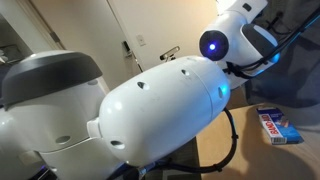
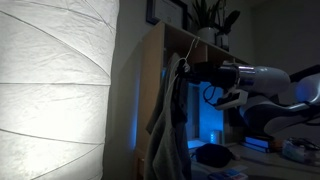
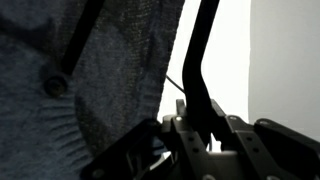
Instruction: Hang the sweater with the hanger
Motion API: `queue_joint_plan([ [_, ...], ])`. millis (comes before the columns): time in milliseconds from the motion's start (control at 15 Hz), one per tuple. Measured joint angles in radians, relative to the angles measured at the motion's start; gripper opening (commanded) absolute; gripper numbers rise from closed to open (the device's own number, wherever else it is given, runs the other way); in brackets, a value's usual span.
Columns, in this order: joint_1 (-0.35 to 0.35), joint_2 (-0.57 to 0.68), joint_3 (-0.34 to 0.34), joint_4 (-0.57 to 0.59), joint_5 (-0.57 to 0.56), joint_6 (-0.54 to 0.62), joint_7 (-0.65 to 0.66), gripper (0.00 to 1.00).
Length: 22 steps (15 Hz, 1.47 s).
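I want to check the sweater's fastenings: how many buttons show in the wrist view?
1. A dark button sits at the left on the grey knit sweater, just above its ribbed band. More may be hidden outside the frame.

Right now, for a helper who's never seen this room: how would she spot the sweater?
Find the big white paper lamp, then the wooden shelf beside it. The sweater hangs against that shelf: the only dark, draping knit garment.

The arm (image 2: 262,76) reaches out level, its jaws too dark to read.
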Motion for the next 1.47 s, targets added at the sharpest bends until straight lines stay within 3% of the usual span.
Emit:
queue_joint_plan([
  [267, -0.006, -0.001, 0.016, -0.090, 0.041, 0.000, 0.045, 0.08],
  [600, -0.006, -0.002, 0.012, -0.114, 0.084, -0.001, 0.089, 0.07],
  [733, -0.006, -0.002, 0.006, -0.107, 0.149, -0.005, 0.125, 0.06],
  [933, -0.006, -0.010, -0.027, -0.094, 0.376, -0.021, 0.116, 0.06],
  [1200, -0.004, -0.011, -0.020, -0.036, 0.495, -0.201, 0.172, 0.07],
  [1467, 0.020, -0.023, -0.018, 0.051, 0.501, -0.407, 0.320, 0.12],
])
